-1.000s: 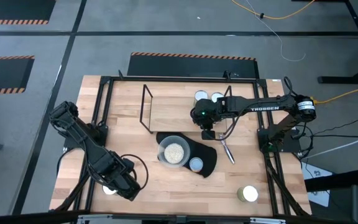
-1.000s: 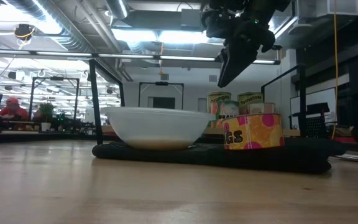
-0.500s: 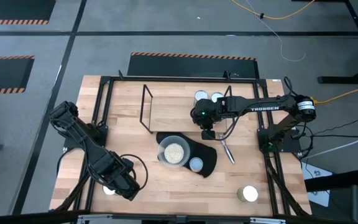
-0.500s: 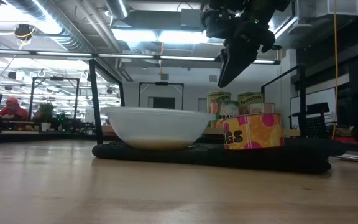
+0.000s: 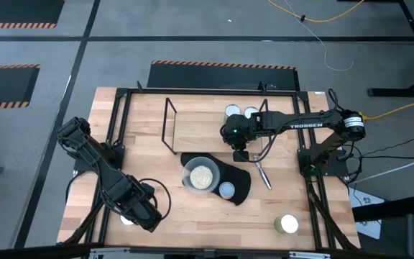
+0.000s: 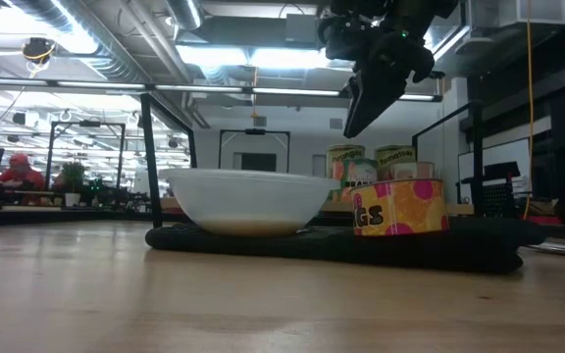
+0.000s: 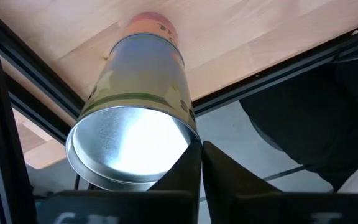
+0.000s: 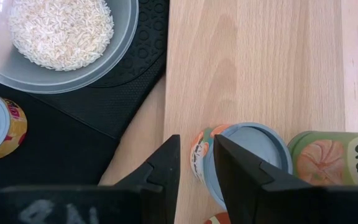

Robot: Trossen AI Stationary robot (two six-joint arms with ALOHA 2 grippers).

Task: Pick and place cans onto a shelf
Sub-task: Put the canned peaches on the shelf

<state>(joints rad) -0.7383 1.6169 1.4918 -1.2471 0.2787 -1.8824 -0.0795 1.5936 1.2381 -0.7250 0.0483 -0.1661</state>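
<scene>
Pale wooden worktop underneath, with low black wire shelf toward its far middle. At near left corner, left gripper with fingers pressed together at rim of silver-topped green-labelled can, perhaps just nipping it, hard to tell. Over right end of shelf, right gripper raised over blue-lidded can, fingers slightly parted, pinching nothing, orange-labelled can just beside.

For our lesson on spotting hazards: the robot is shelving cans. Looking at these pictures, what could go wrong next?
1. The left gripper is shut on the rim of the silver-topped can, not around its body. A lift would probably come up empty, or knock the can off the nearby table edge.
2. The right gripper hangs over the blue-topped can, close beside the orange-labelled can. A descending finger might strike that neighbour.
</scene>
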